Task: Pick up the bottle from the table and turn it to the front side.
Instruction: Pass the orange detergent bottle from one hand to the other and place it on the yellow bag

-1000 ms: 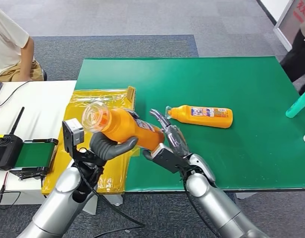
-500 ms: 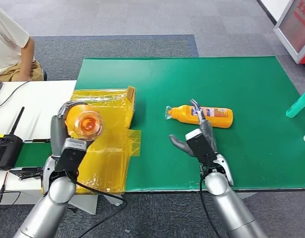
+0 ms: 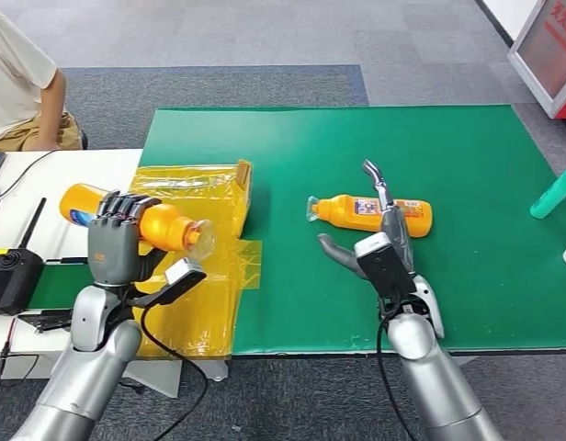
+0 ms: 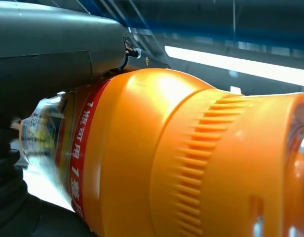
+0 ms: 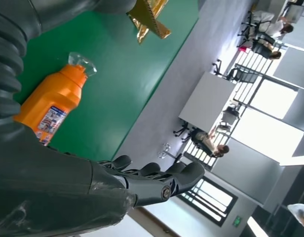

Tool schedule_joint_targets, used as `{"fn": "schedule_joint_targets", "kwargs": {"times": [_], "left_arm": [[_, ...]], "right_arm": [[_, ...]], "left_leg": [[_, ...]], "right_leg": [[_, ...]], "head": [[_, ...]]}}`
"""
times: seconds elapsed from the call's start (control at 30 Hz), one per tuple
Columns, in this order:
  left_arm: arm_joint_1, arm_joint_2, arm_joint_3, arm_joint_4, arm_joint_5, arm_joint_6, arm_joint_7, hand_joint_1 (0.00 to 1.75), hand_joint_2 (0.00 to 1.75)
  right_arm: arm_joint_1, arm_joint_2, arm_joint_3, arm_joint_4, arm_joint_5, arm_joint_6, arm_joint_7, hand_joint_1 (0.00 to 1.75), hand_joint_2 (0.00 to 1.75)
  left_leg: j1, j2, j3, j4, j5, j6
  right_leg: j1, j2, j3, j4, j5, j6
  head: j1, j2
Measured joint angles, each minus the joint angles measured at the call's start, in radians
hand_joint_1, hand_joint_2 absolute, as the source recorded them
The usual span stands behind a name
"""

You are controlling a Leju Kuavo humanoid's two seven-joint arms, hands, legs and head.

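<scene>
Left hand (image 3: pixel 114 246) grips bottle (image 3: pixel 155 225), lifted, turning unfinished. Right hand (image 3: pixel 378 253) spread, holding nothing, near second bottle (image 3: pixel 370 213) on bench (image 3: pixel 474 276).

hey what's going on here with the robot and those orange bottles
The robot's left hand grips an orange plastic bottle with a clear cap, holding it roughly level above the yellow film-wrapped tray at the left end of the green table mat. Its right hand is open, fingers spread, just in front of a second orange bottle lying on its side on the mat. A person in a white shirt sits off to the left.
</scene>
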Motion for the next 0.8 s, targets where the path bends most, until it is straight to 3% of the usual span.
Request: {"fn": "schedule_joint_targets", "kwargs": {"times": [0.17,0.5,0.8], "left_arm": [[-0.104,0.006,-0.056,0.183,0.020,-0.162,-0.004,1.75,1.75],[-0.188,0.004,-0.116,0.334,0.028,-0.246,0.017,1.75,1.75],[-0.242,-0.049,-0.181,0.424,0.109,-0.408,0.010,1.75,1.75]], "right_arm": [[0.003,0.000,0.012,-0.052,-0.001,0.026,-0.004,0.00,1.75],[0.007,0.000,0.024,-0.090,-0.001,0.044,0.000,0.00,1.75],[0.007,0.005,0.039,-0.093,0.002,0.085,-0.003,0.00,1.75]], "left_leg": [[0.000,0.000,-0.001,0.000,0.001,0.000],[0.000,0.000,-0.002,0.000,0.001,0.000],[0.000,0.000,-0.002,0.000,0.001,0.000]], "right_leg": [[0.000,0.001,-0.001,0.000,0.002,0.000],[0.000,0.001,-0.002,0.000,0.002,0.000],[0.000,0.001,-0.002,0.000,0.002,0.000]], "head": [[0.000,0.000],[0.000,0.000],[0.000,0.000]]}}
